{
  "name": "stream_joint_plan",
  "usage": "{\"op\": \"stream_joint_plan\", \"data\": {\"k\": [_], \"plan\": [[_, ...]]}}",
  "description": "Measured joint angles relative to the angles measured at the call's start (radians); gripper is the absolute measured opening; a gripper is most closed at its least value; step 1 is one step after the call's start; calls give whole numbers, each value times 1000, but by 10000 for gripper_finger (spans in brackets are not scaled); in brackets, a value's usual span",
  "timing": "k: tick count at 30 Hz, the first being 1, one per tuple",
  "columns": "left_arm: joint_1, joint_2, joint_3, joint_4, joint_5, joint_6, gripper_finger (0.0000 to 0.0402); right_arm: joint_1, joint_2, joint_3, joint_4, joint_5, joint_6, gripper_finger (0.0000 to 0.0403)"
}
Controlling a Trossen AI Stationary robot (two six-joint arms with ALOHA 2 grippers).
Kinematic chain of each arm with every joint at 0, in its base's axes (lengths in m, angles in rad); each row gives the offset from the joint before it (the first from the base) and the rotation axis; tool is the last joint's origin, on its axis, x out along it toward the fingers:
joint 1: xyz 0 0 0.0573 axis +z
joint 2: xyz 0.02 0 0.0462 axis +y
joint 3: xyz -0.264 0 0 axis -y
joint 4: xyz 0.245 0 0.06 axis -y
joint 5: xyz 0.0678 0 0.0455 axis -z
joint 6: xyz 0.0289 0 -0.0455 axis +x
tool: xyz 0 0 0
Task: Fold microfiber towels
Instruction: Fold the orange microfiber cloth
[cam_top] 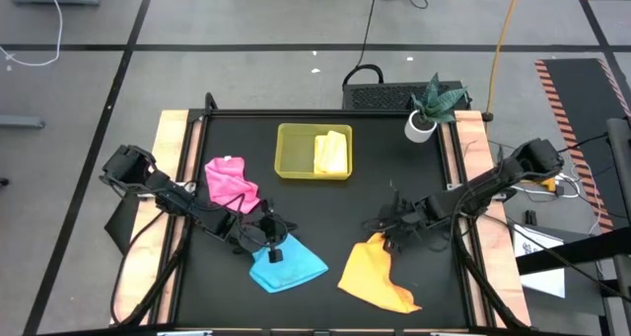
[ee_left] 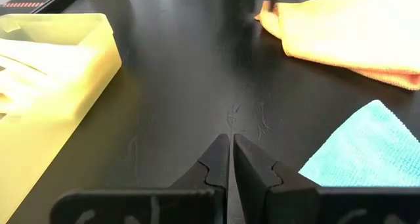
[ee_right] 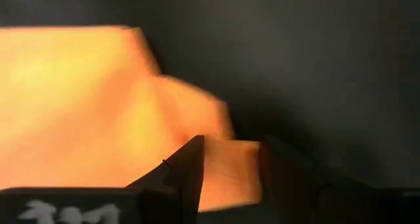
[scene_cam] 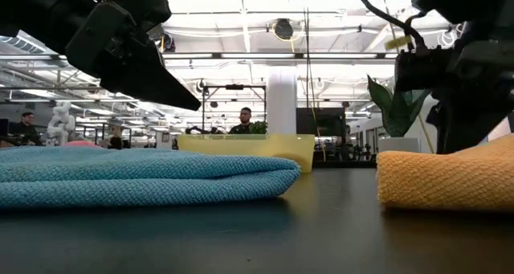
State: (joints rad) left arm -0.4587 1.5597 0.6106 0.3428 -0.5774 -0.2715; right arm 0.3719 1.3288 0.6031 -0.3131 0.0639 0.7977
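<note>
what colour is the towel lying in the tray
Pale yellow towel, clearest in the high view.

No words to read

White marks show on the right wrist's dark body (ee_right: 56, 211), but they are too blurry to read.

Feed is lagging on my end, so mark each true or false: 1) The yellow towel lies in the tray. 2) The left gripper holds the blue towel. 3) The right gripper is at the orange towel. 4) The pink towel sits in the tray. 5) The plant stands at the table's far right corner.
1) True: the yellow towel lies in the tray.
2) False: the left gripper is shut on nothing, above the blue towel.
3) True: the right gripper is open, with an edge of the orange towel between its fingers.
4) False: the pink towel lies on the table, left of the tray.
5) True: the plant stands there.
</note>
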Motion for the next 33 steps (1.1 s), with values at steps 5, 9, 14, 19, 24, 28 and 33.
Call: {"op": "stream_joint_plan", "data": {"k": [5, 9, 14, 19, 24, 28, 33], "plan": [[0, 0, 0, -1, 0, -1, 26, -13, 37, -26, 163, -132, -58, 120], [0, 0, 0, -1, 0, 0, 26, -12, 44, -27, 183, -139, -105, 68], [0, 0, 0, -1, 0, -2, 26, -13, 22, -26, 250, -61, -186, 8], [0, 0, 0, 2, 0, -2, 26, -8, -57, 50, 302, 166, -339, 5], [0, 0, 0, 1, 0, -2, 26, 58, -165, 131, 440, 498, -677, 3], [0, 0, 0, 0, 0, -5, 26, 121, -225, 131, 619, 532, -924, 1], [-3, 0, 0, -7, 0, -19, 26, 156, -199, 93, 566, 460, -826, 1]]}}
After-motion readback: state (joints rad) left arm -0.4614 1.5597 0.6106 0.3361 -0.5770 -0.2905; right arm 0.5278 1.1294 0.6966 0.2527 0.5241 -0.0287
